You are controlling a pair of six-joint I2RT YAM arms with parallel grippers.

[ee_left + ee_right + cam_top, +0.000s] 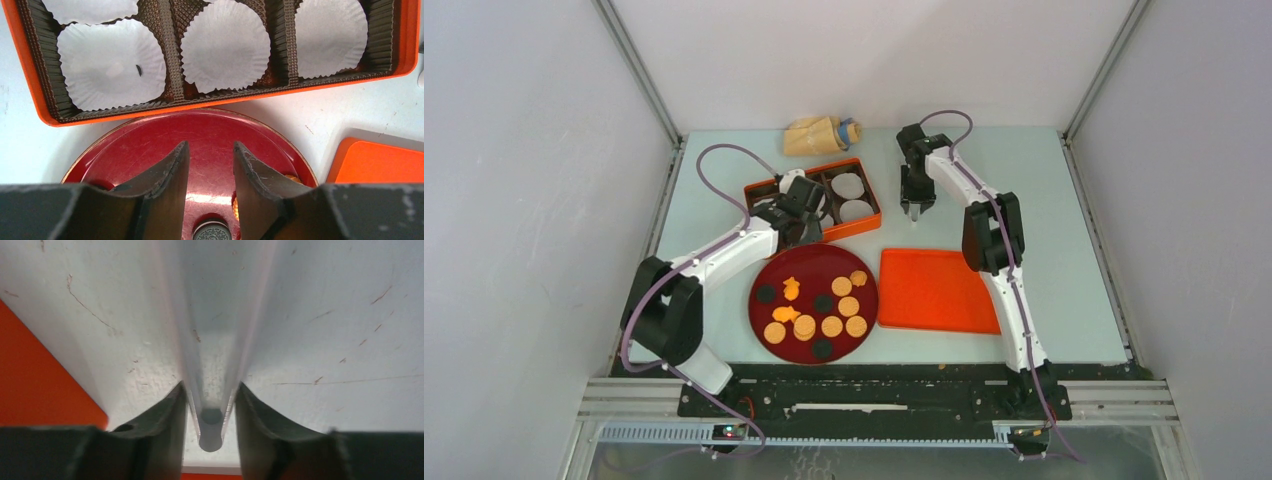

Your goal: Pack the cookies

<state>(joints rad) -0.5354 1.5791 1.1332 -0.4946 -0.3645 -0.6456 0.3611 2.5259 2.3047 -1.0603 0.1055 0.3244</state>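
Several cookies (831, 326) lie on the dark red plate (814, 262): orange-tan discs, dark discs (824, 302) and irregular orange ones (791, 289). My left gripper (801, 236) hovers over the plate's far edge, next to the orange box (865, 226). In the left wrist view it (210, 150) is open and empty over bare plate (150, 145), with a dark cookie (212, 233) below between the fingers. My right gripper (914, 212) points down at the table right of the box. It is (211, 390) closing on pale tongs (211, 425).
The box (30, 65) holds brown compartments with white paper liners (225, 45). An orange lid (936, 290) lies right of the plate and shows in both wrist views (385, 162) (30, 380). A tan bag (821, 135) lies at the back.
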